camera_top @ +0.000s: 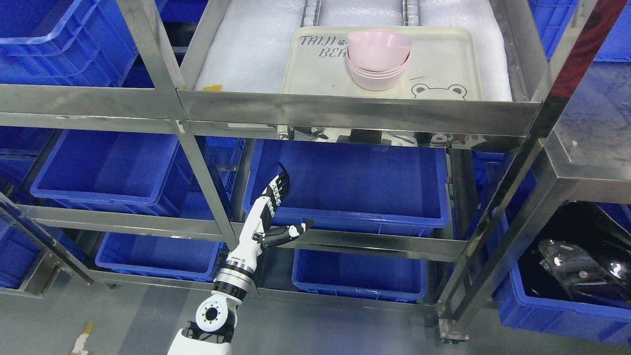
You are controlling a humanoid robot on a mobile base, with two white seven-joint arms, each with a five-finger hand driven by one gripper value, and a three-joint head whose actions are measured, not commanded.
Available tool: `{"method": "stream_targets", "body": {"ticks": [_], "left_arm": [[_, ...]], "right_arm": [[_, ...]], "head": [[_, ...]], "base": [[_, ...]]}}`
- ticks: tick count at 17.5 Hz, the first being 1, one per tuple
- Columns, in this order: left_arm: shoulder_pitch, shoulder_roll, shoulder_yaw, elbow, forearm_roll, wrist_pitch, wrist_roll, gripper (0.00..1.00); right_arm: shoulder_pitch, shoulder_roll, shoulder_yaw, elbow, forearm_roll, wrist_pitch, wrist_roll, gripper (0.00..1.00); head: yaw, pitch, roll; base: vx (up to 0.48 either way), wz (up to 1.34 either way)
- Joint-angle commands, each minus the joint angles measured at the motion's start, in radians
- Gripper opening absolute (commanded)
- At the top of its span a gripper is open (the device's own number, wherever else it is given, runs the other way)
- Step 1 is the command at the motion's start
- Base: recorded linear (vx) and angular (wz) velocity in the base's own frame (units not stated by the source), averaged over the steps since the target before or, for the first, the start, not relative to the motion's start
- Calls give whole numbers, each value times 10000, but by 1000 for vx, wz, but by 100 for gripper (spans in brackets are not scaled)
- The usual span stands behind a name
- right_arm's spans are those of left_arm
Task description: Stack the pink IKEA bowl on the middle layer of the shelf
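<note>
The pink bowls (378, 59) sit stacked on the tray (443, 74) on the shelf, and the empty, open left robot hand (278, 212) (fingers spread) could bump the blue bin (355, 197).

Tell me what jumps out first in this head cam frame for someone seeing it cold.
The stack of pink bowls on a cream cartoon-bear tray, up on the steel shelf at top centre; the top bowl sits tilted in the stack. Below it, the left hand is raised with fingers spread, holding nothing, in front of a blue bin. Blue bins fill the lower tiers all around.
</note>
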Motion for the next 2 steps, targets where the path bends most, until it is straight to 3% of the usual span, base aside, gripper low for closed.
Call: {"method": "stream_targets", "body": {"ticks": [1, 2], "left_arm": [[33, 175, 588, -1044, 355, 102, 79, 100], [18, 175, 588, -1044, 355, 117, 79, 100]], "right_arm": [[215, -175, 0, -175, 0, 23, 0, 100], [215, -175, 0, -175, 0, 23, 0, 100]], "head": [[0, 0, 0], [0, 0, 0]], "base": [[0, 0], [0, 0]]}}
